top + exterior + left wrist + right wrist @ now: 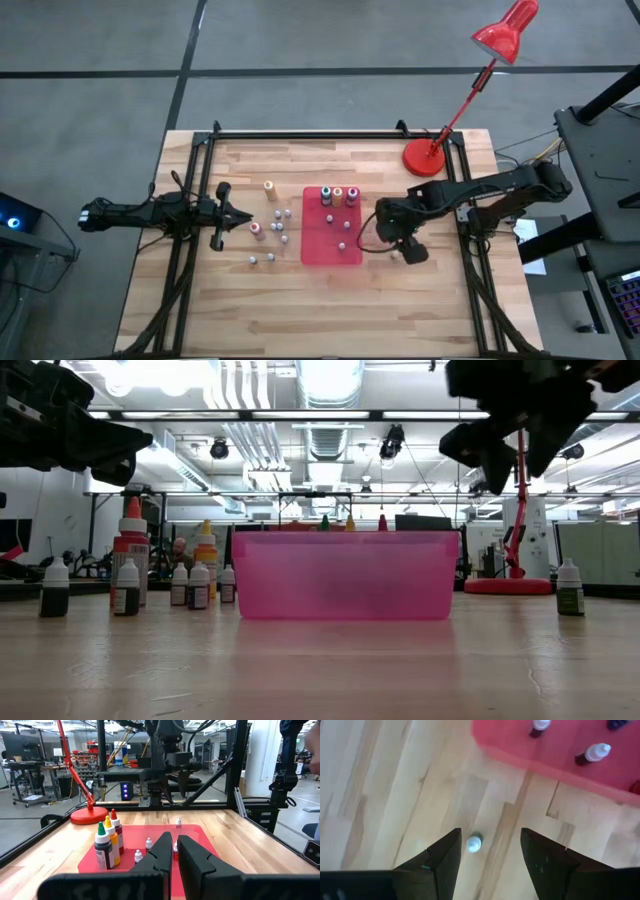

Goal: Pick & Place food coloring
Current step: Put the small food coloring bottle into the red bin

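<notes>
The right tool (487, 852) hangs with fingers apart above a lone bottle (474, 842) standing on the counter (380, 785) just beside the red tray (560, 760). The left tool (243, 217) waits pinched together near the other bottles (272, 232).

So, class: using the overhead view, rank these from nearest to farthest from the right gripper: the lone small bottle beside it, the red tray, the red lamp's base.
From the right gripper:
1. Lone small bottle, directly under its open fingers.
2. Red tray, toward the left arm.
3. Lamp base, at the table's far edge.
</notes>
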Robot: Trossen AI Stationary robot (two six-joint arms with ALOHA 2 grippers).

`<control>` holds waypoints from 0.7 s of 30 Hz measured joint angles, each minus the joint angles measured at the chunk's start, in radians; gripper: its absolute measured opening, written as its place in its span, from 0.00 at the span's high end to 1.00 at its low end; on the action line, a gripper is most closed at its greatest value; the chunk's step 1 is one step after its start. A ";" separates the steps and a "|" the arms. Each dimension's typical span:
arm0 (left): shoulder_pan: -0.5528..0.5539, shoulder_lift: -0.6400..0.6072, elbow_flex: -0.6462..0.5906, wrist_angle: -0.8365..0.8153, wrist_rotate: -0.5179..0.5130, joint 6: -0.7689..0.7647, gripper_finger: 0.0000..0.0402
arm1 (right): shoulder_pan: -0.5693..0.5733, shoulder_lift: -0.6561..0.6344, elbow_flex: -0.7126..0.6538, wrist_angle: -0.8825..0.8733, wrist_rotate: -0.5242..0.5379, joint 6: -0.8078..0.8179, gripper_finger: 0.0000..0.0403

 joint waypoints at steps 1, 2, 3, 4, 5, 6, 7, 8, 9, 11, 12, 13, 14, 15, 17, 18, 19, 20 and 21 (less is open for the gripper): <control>0.000 0.000 0.000 0.000 0.000 0.000 0.99 | 0.002 -0.007 0.000 -0.012 0.000 -0.033 0.51; 0.000 0.000 0.000 0.000 0.000 0.000 0.99 | 0.005 -0.013 0.001 -0.025 0.000 -0.063 0.51; 0.000 0.000 0.000 0.000 0.000 0.000 0.99 | 0.008 -0.017 0.001 -0.038 -0.001 -0.091 0.51; 0.000 0.000 0.000 0.000 0.000 0.000 0.99 | 0.010 -0.020 0.001 -0.047 -0.001 -0.115 0.51; 0.000 0.000 0.000 0.000 0.000 0.000 0.99 | 0.011 -0.021 0.001 -0.055 -0.001 -0.133 0.51; 0.000 0.000 0.000 0.000 0.000 0.000 0.99 | 0.014 -0.023 0.001 -0.062 -0.005 -0.145 0.51; 0.000 0.000 0.000 0.000 0.000 0.000 0.99 | 0.016 -0.023 0.001 -0.065 -0.010 -0.155 0.51; 0.000 0.000 0.000 0.000 0.000 0.000 0.99 | 0.016 -0.023 0.001 -0.069 -0.015 -0.170 0.51; 0.000 0.000 0.000 0.000 0.000 0.000 0.99 | 0.021 -0.021 0.000 -0.075 -0.019 -0.181 0.51; 0.000 0.000 0.000 0.000 0.000 0.000 0.99 | 0.028 -0.021 -0.005 -0.083 -0.019 -0.208 0.51; 0.000 0.000 0.000 0.000 0.000 0.000 0.99 | 0.035 -0.020 -0.008 -0.082 -0.018 -0.221 0.51; 0.000 0.000 0.000 0.000 0.000 0.000 0.99 | 0.045 -0.016 -0.009 -0.082 -0.016 -0.226 0.51; 0.000 0.000 0.000 0.000 0.000 0.000 0.99 | 0.055 -0.013 -0.010 -0.082 -0.015 -0.229 0.51; 0.000 0.000 0.000 0.000 0.000 0.000 0.99 | 0.067 -0.008 -0.012 -0.082 -0.015 -0.229 0.51; 0.000 0.000 0.000 0.000 0.000 0.000 0.99 | 0.092 0.004 -0.013 -0.081 -0.015 -0.230 0.51; 0.000 0.000 0.000 0.000 0.000 0.000 0.99 | 0.105 0.011 -0.013 -0.080 -0.014 -0.230 0.51; 0.000 0.000 0.000 0.000 0.000 0.000 0.99 | 0.119 0.020 -0.013 -0.079 -0.011 -0.230 0.51; 0.000 0.000 0.000 0.000 0.000 0.000 0.99 | 0.132 0.031 -0.013 -0.078 0.000 -0.230 0.51; 0.000 0.000 0.000 0.000 0.000 0.000 0.99 | 0.146 0.043 -0.013 -0.078 0.017 -0.229 0.51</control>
